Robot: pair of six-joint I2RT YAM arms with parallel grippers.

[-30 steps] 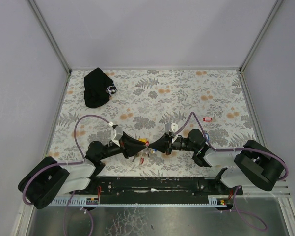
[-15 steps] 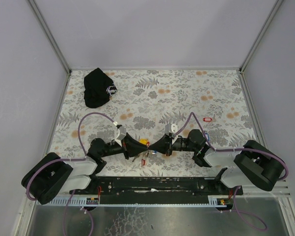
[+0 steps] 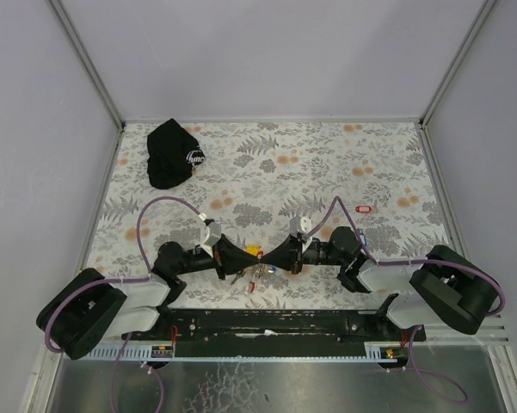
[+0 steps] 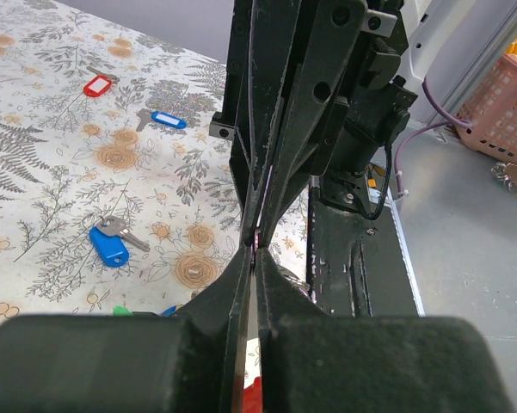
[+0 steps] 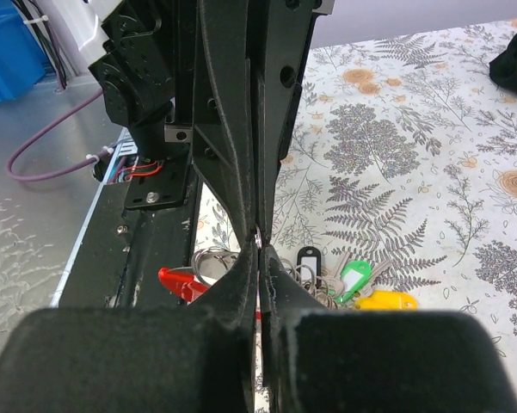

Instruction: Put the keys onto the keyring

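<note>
My left gripper (image 3: 248,256) and right gripper (image 3: 268,256) meet tip to tip above the table's near middle. Both are shut, each pinching a thin metal sliver that looks like the keyring (image 5: 258,239). Under the right gripper (image 5: 259,249) lie wire loops joined to a red plastic piece (image 5: 179,282), with black-tagged (image 5: 308,256), green-tagged (image 5: 353,277) and yellow-tagged keys (image 5: 385,300). In the left wrist view, past my left gripper (image 4: 256,255), a blue-tagged key (image 4: 109,245), a second blue tag (image 4: 168,120) and a lone red tag (image 4: 96,85) lie on the cloth.
A black cap (image 3: 172,153) with a white logo lies at the far left. The lone red tag (image 3: 364,207) sits right of centre. Metal rails (image 3: 103,95) and grey walls border the floral cloth. A black mounting bar (image 3: 267,325) runs along the near edge.
My left gripper has closed from partly open to shut and edged right to meet the right gripper's tips. The right gripper has stayed shut and still.
</note>
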